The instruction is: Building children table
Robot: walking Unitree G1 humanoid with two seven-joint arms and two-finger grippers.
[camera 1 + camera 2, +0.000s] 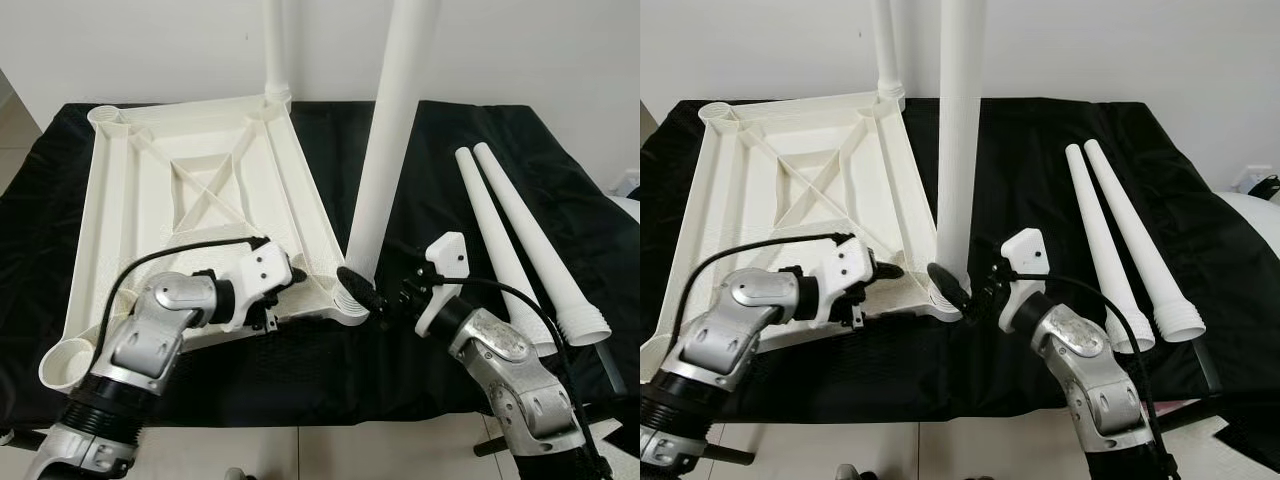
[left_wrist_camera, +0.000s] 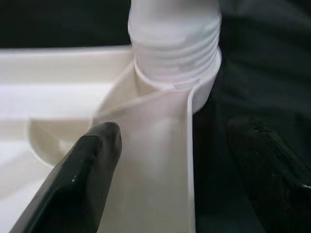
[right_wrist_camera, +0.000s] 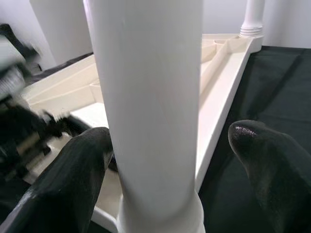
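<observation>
Silver arms, white wrist housings, black cables (looped), black fingers.

Upright leg [image 1: 385, 150] ahead of right end effector [image 1: 372, 297] is running off the top edge, its upper end cut off. Far corner leg [image 1: 275, 50] is cropping out too. Left end effector [image 2: 194, 165] fingertips are blurring close to the lens.

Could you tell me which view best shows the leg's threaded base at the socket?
The left wrist view: the threaded base is in its upper middle, close up. The eye views show it small, partly behind the right gripper; the right wrist view shows mainly the shaft.
</observation>
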